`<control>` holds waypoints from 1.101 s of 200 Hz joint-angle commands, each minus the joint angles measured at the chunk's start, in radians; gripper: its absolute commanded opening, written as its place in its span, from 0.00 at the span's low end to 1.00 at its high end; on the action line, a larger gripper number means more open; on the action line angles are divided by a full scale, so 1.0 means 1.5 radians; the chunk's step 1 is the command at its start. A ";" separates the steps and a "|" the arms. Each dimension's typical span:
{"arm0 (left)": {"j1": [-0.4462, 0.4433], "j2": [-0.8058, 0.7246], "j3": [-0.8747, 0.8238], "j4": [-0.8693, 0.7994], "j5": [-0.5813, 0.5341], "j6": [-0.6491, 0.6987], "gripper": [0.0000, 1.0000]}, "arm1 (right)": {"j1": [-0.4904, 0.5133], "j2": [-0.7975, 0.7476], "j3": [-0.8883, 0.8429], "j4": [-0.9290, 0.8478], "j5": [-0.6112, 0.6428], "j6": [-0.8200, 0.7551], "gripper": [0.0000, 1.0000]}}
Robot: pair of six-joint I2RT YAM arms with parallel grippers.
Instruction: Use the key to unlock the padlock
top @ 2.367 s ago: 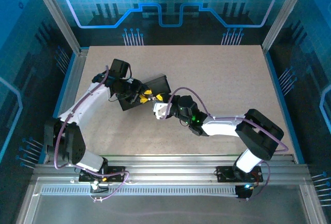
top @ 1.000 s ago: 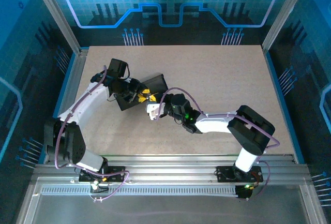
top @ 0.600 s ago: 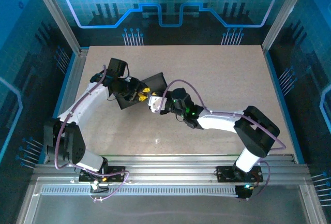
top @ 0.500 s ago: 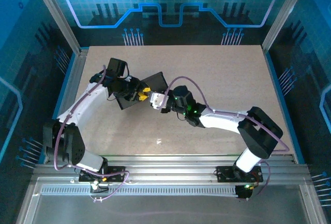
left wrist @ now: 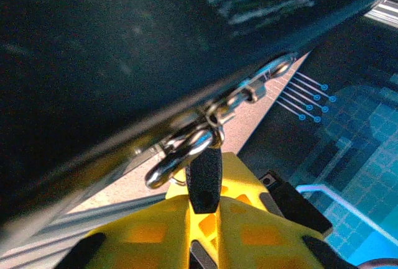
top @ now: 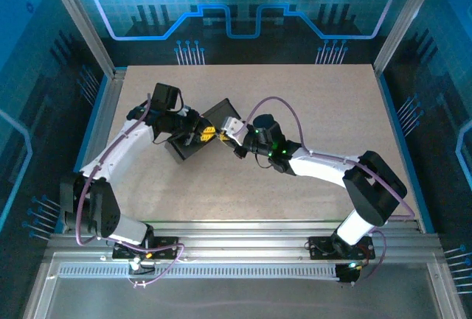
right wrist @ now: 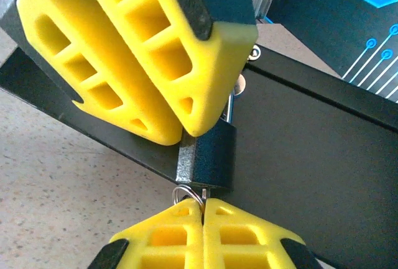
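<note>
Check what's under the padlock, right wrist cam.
Just below the padlock, a thin silvery ring pokes from the shut right gripper. The key is covered by the gripper and lock body; can't tell whether it's in the keyhole.

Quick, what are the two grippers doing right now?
Left gripper: closed, holding the padlock.
Right gripper: closed, pinching the key right under the padlock.

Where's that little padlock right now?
In the right wrist view, the padlock sits mid-frame against the black box, pinched by the left pincer above the right pincer.
</note>
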 commanded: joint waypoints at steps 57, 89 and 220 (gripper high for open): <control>0.045 -0.043 0.045 -0.001 0.023 0.069 0.39 | -0.025 0.025 0.065 -0.114 -0.059 0.103 0.05; 0.095 -0.055 0.060 -0.023 0.012 0.115 0.39 | -0.036 0.026 0.068 -0.116 -0.084 0.164 0.05; 0.114 0.002 0.057 -0.193 -0.200 0.590 0.34 | -0.033 0.057 0.078 -0.036 -0.088 0.471 0.03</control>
